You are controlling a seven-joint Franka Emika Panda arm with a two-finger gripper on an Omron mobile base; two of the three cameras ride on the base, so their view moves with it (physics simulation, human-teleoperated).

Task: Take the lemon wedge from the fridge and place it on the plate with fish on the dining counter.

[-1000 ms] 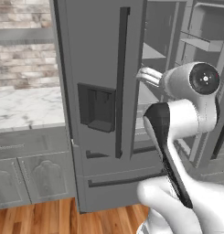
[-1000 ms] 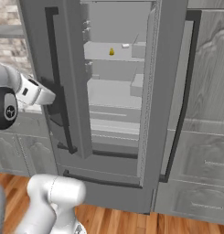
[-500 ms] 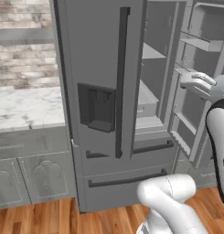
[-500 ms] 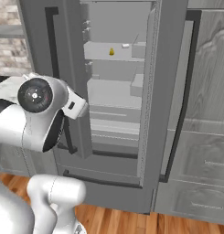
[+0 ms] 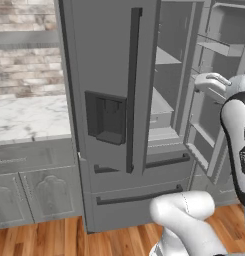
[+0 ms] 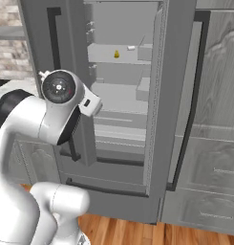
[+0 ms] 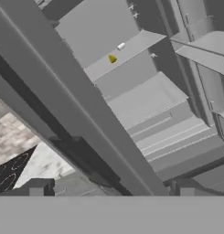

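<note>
Grey French-door fridge (image 6: 180, 95) stands open; small yellow lemon wedge (image 7: 112, 58) rests on an upper shelf. Gripper (image 7: 111, 188) fingers are spread wide, nothing held or touched.

My arm rises in a bend in front of the fridge (image 5: 119, 100): base link low before its drawers, elbow swung up and over. In the right base view my round wrist joint sits beside the closed door's inner edge, hand pointing into the open compartment. In the hand view my gripper (image 7: 111, 188) has both dark fingertips (image 7: 38, 187) set far apart, jaws wide, nothing between them
</note>
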